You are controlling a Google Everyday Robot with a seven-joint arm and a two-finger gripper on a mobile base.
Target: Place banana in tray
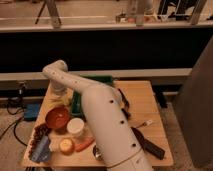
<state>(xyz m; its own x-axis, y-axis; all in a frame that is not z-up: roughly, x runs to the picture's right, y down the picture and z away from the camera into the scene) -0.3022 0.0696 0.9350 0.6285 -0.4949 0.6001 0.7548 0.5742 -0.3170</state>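
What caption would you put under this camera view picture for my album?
Robot arm reaches over a wooden table, gripper down by the banana, left of the green tray.

No readable text in this frame.

You are looking at a view in which no lettering, number, brand or sign is showing clearly enough to read: the blue packet at lower left is showing only blurred patches, the white cup is showing a plain side, and the white arm through the centre is carrying only dark dots. The gripper is hanging at left of centre in the frame, just left of the tray, and is bearing no mark you can make out.
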